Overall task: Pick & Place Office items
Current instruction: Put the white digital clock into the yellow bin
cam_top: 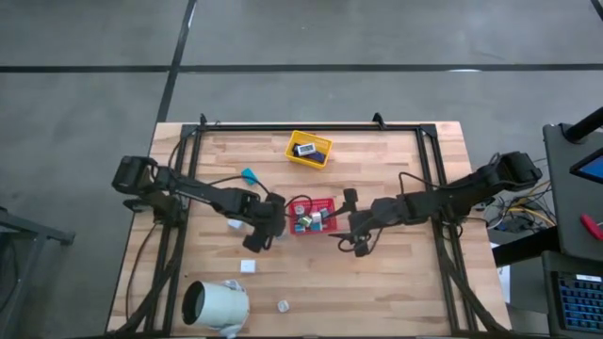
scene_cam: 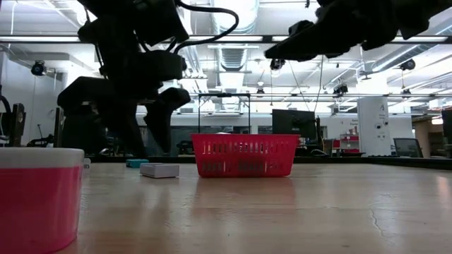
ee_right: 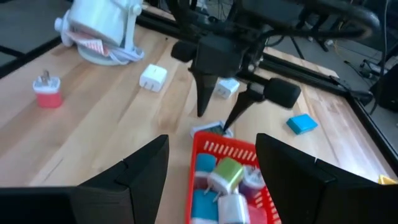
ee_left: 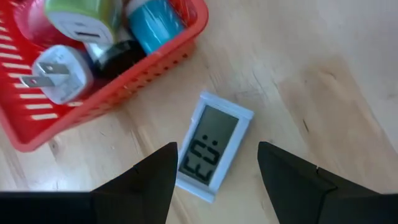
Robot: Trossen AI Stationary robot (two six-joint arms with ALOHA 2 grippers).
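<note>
Table (cam_top: 396, 273): pale wood butcher-block, both arms reaching toward its middle.
White cylinder (cam_top: 215, 306): lies on its side at the near left corner, not part of the sorting.
Left gripper (ee_left: 214, 180): hangs just above the small clock, fingers spread with the clock between them and nothing pinched.
Right gripper (ee_right: 211, 168): waits over the red tray's right side, fingers spread, carrying nothing.
Red tray (cam_top: 326, 223): centre of the table, already holding several pieces: a green charger (ee_left: 81, 18), a white plug (ee_left: 59, 71), a teal piece (ee_left: 152, 25) and something dark beneath them.
Yellow tray (cam_top: 300, 158): far centre, with a dark-and-white piece (cam_top: 307, 148) inside.
Small clock (ee_left: 211, 146): flat on the wood just beside the red tray's wall, outside it, display up.
Still loose: a teal block (cam_top: 250, 175) left of the yellow tray, a white block (cam_top: 248, 266) near the cylinder, a pink-based plug (ee_right: 46, 93) close to the near edge, one more white piece (ee_right: 227, 87) by the left arm.
Progress: roughly halfway by my reckoning; the clock looks like the next pick, and at least four others remain on the wood.
</note>
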